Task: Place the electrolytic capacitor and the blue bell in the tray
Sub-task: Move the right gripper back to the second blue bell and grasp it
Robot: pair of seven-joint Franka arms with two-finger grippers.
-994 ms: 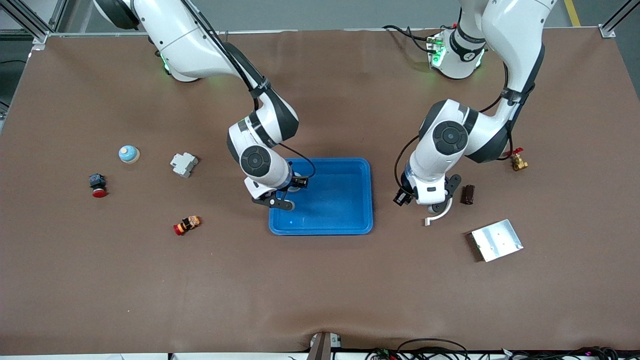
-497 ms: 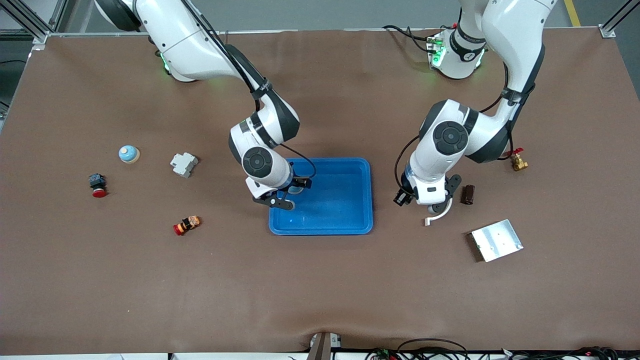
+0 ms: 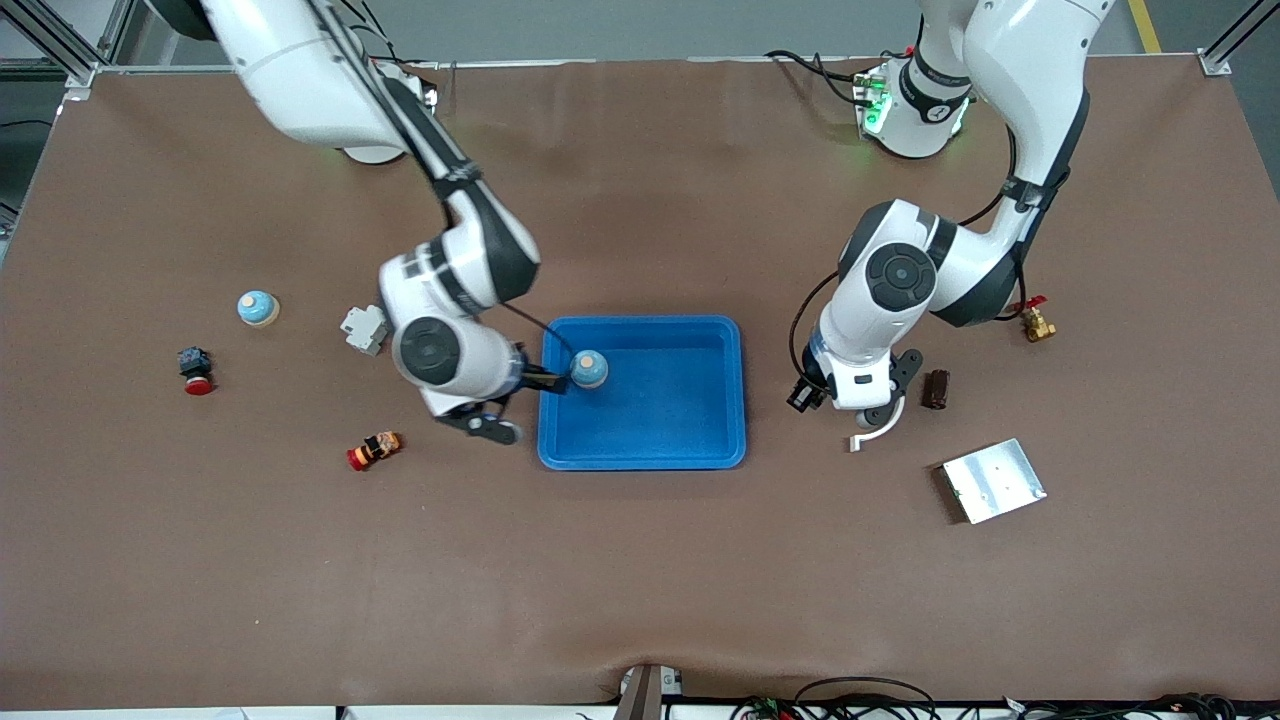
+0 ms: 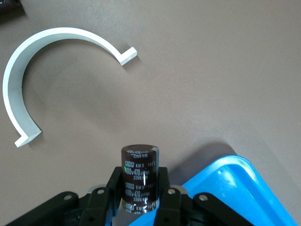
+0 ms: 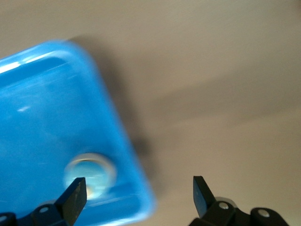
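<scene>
At the right arm's end of the table (image 3: 640, 580) you can see a small red button (image 3: 196, 371). Farther from the front camera than that sits a second blue bell (image 3: 258, 308), out on the brown top and well apart from the tray. Next comes a grey-white switch block (image 3: 366, 328), and nearer the camera lies a little red and orange part (image 3: 374, 450).

Your right hand (image 5: 137, 195) is over the tray's rim at the right arm's end. Its fingers (image 5: 75, 194) are spread wide and it holds nothing.

The tray (image 3: 700, 440) sits in the middle of the table. The blue bell (image 3: 589, 369) stands inside it, close to the wall at the right arm's end.

Your left hand (image 4: 138, 193) hangs over bare table, just beside the tray's corner at the left arm's end. It is squeezed tight on the electrolytic capacitor (image 4: 139, 165), a dark brown can with white print.

Near it lies a white curved piece (image 3: 877, 427). Then come a small dark brown block (image 3: 936, 389), a flat metal plate (image 3: 993, 480) and a little brass valve (image 3: 1036, 322).
</scene>
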